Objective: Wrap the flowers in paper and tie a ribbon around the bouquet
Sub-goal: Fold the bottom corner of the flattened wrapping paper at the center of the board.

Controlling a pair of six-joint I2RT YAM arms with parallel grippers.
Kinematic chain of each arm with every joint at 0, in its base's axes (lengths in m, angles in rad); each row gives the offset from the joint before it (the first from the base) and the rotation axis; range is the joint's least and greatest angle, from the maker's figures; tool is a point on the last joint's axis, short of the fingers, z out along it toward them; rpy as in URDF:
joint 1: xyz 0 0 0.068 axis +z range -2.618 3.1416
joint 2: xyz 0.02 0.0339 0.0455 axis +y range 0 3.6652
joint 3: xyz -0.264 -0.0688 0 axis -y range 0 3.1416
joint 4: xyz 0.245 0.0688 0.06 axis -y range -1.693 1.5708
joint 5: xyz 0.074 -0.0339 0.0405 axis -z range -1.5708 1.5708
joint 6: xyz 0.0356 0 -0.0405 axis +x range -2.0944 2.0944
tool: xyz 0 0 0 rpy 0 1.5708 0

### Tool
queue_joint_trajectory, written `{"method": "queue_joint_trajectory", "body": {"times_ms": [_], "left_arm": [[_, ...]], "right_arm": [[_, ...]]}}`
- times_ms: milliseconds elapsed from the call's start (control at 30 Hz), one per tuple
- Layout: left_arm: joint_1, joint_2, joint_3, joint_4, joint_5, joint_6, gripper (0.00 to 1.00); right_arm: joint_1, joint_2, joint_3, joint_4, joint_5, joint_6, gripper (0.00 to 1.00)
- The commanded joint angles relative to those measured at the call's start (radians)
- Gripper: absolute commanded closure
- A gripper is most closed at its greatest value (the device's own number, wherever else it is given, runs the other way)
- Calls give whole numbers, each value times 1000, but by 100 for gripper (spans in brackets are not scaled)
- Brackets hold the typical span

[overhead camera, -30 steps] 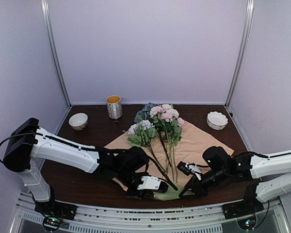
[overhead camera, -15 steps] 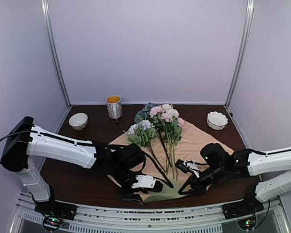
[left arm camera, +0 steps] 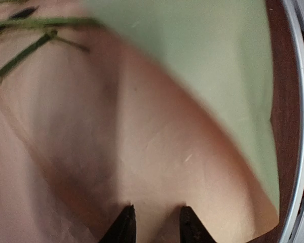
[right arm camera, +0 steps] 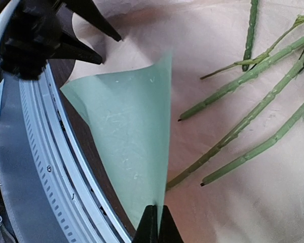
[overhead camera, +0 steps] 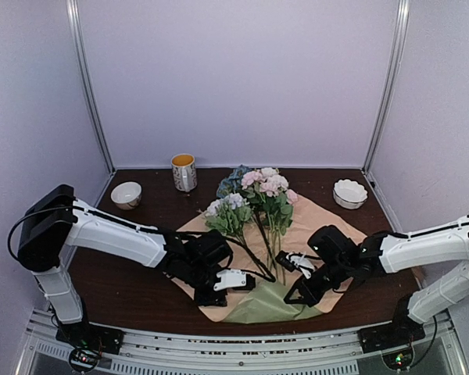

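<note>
The paper point(overhead camera: 328, 226) lies tan face up at the centre of the frame, its near corner turned up to show sage green at lower centre. The flowers point(overhead camera: 254, 195) lie on it, blooms toward the top, thin green stems pointing down.

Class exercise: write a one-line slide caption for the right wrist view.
The right gripper pinches a lifted corner of the paper, green face showing, beside stems lying on its tan face.
</note>
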Motion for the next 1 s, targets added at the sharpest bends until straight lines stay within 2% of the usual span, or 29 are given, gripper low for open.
{"method": "queue_joint_trajectory", "body": {"times_ms": [0, 167, 300, 500, 633, 800, 967], "left_arm": [[-5, 11, -34, 2, -56, 1, 68], [-5, -6, -46, 1, -59, 9, 68], [-13, -82, -45, 41, -90, 6, 68], [-155, -131, 25, 56, -249, 117, 69], [-194, -100, 30, 92, -196, 148, 69], [-206, 26, 60, 55, -224, 182, 70], [-214, 73, 35, 32, -180, 182, 71]], "right_arm": [[-11, 40, 45, -19, 85, -19, 100], [-16, 72, 61, -10, 101, -14, 100], [-23, 95, 65, -5, 107, -2, 100], [-24, 135, 70, 43, 73, 31, 100], [-24, 152, 65, 60, 67, 44, 100], [-23, 166, 71, 68, 61, 64, 98], [-24, 146, 81, 32, 89, 78, 91]]}}
